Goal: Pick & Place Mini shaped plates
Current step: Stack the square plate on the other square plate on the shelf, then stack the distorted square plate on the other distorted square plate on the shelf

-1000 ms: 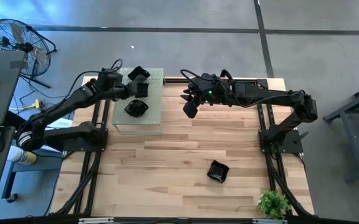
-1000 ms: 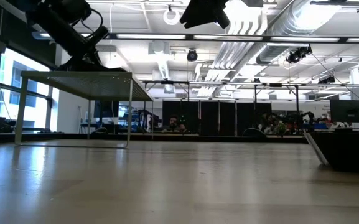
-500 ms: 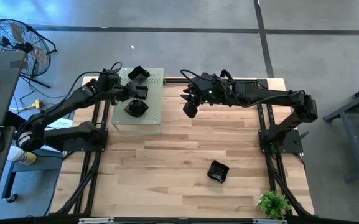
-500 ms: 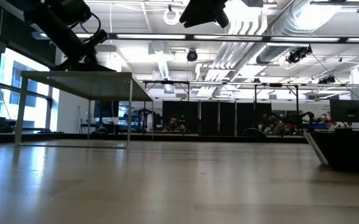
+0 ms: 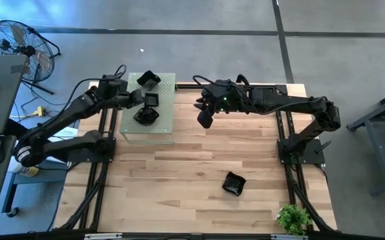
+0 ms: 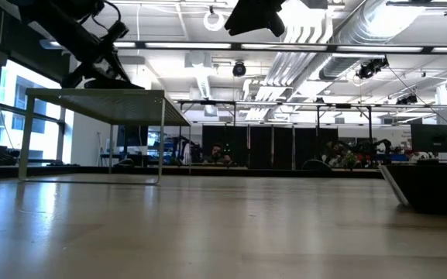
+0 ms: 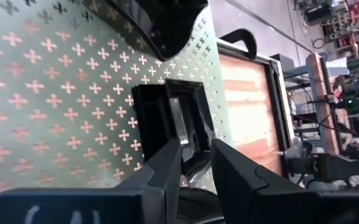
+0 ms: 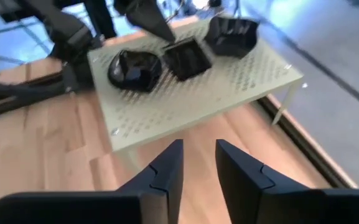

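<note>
On the pale green perforated board point(image 5: 149, 107) at the desk's point(image 5: 179, 173) ten o'clock, the left gripper point(image 7: 195, 163) has just spread its jaws off a small square plate point(image 5: 151, 100) — placed, I judge — while the right gripper point(image 5: 205, 120), jaws narrowly apart and empty, waits near twelve, one plate point(image 5: 233, 183) left at five o'clock.

Tabletop point(image 5: 179, 173): pale wood planks with a dark frame on top.
Perforated board point(image 5: 163, 119): pale green, raised on legs at the far left of the tabletop.
Plant point(image 5: 293, 218): small, green, at the near right corner.
Fan point(image 5: 15, 41): on the grey floor, beyond the tabletop's left end.
</note>
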